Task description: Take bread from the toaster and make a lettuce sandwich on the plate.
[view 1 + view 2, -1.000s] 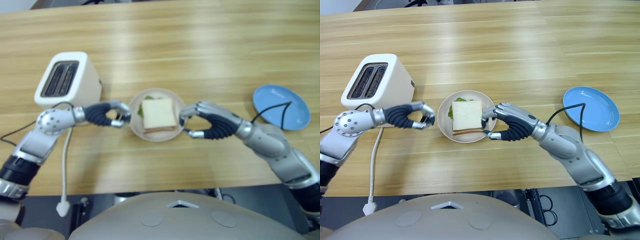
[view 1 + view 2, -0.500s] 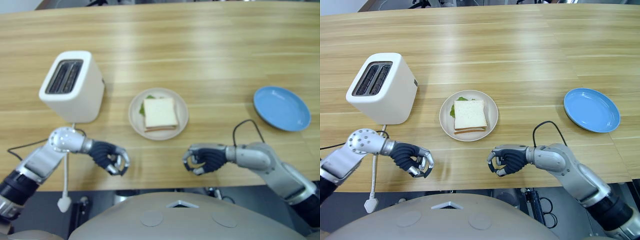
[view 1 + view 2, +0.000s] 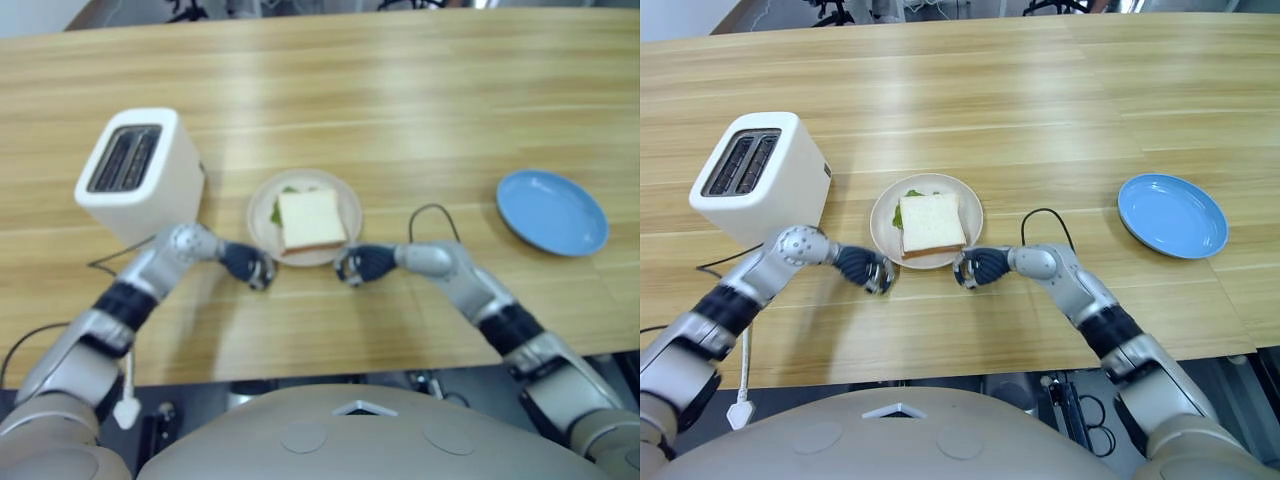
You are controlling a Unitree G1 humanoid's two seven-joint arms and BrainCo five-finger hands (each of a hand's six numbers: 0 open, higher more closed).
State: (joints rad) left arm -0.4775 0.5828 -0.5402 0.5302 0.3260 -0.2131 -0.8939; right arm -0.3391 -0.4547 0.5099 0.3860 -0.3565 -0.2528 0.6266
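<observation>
Wooden table (image 3: 940, 330) up close, and both hands sit low on it: left hand (image 3: 865, 270) and right hand (image 3: 980, 267), fingers curled into loose fists, gripping nothing, flanking the plate's (image 3: 880, 228) near rim. On the plate lies the sandwich (image 3: 931, 222), its lettuce (image 3: 899, 214) mostly hidden under the top slice. Toaster (image 3: 760, 178) beyond on the left, slots too dark to read. Blue plate (image 3: 1172, 215) off right.

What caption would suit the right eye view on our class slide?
Lettuce sandwich on its plate, left hand and right hand curled empty beside it, toaster left, blue plate right.
</observation>
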